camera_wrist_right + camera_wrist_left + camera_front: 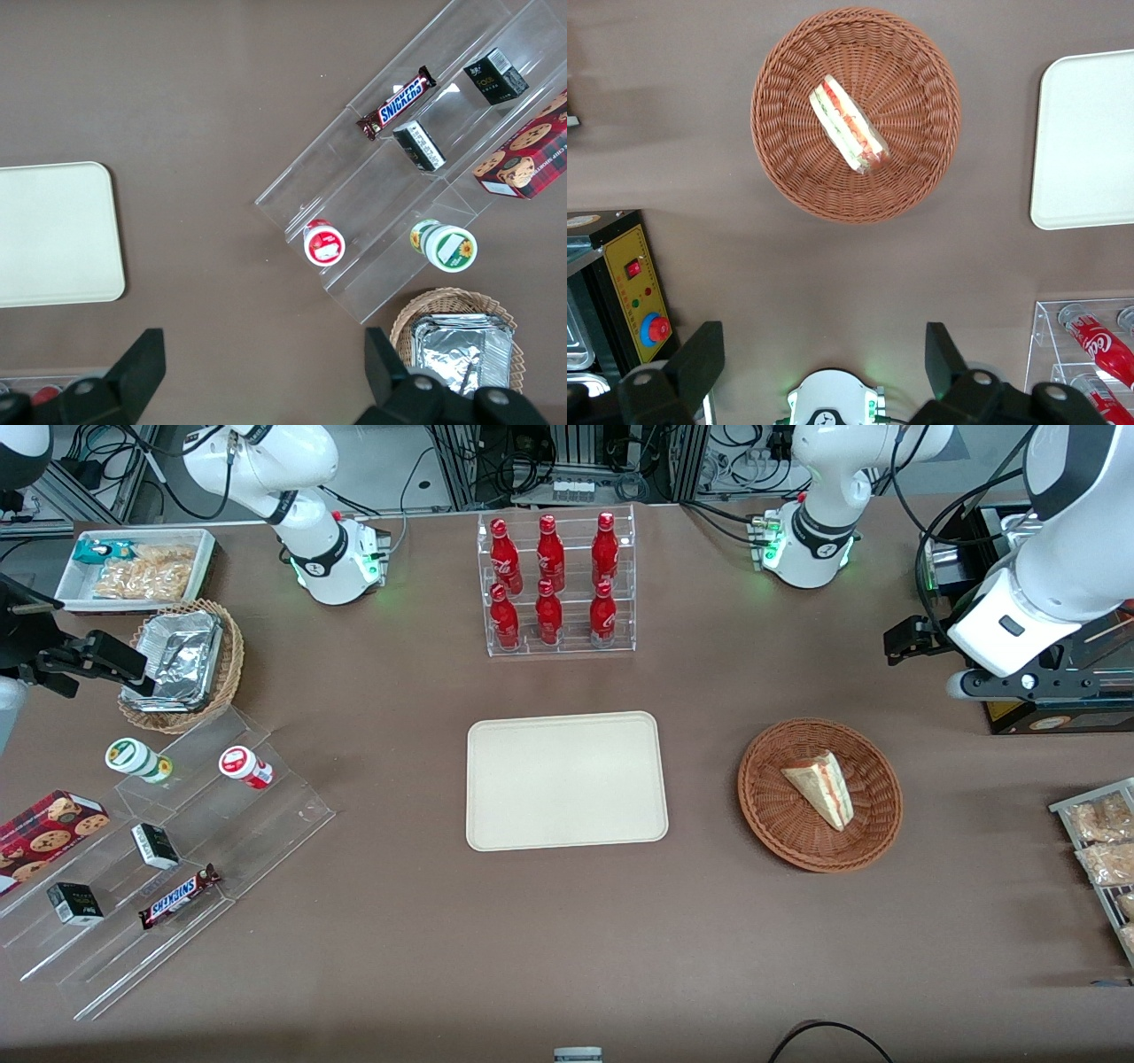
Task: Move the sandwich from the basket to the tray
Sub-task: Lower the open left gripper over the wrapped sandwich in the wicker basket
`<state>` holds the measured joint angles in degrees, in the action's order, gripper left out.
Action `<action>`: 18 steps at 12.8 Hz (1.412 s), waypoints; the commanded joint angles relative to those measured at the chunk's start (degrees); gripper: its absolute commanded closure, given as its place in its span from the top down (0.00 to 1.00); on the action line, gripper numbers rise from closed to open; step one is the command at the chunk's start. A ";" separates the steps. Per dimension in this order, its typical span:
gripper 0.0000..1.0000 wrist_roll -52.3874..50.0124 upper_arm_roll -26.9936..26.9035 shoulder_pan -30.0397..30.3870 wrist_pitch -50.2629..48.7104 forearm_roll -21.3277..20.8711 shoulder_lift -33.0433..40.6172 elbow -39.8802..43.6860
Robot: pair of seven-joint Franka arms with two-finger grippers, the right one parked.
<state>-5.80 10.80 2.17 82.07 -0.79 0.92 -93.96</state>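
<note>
Front view: sandwich [821, 786] lying in basket [820, 794], toward working arm's end of bench [399, 921]. Tray [565, 780] mid-bench, bare, well apart from basket. Rack of red bottles [554, 584] farther from camera than tray. Tool [905, 640] raised near working arm's end, farther from camera than basket, touching nothing. Toward parked arm's end: clear stepped shelf [168, 850] with Snickers bar [178, 896], small boxes, two jars; tan wicker basket with foil containers [182, 662]; white bin of snacks [137, 568].

Left wrist view: looking straight down on basket [855, 113], sandwich [849, 125] on its side, red and green filling edge up. Tool [824, 359] fingers [700, 359] spread wide, holding nothing, hanging above bare bench short of basket. Tray corner [1085, 142] beside basket, not touching.

Right wrist view: tray edge [55, 235], stepped shelf [416, 159], Snickers bar [397, 103], foil basket [456, 350]. No sandwich visible here.
</note>
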 commanded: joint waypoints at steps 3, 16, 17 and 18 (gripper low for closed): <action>1.00 -0.09 0.71 0.64 2.65 0.35 -0.30 -2.35; 1.00 -10.24 0.63 0.64 43.87 0.35 -2.14 -33.30; 1.00 -13.76 0.63 0.64 44.57 0.35 -2.76 -33.39; 1.00 -18.06 0.63 0.64 46.15 0.35 -3.63 -33.91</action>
<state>-17.80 10.83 2.18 125.60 -0.60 -1.87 -126.98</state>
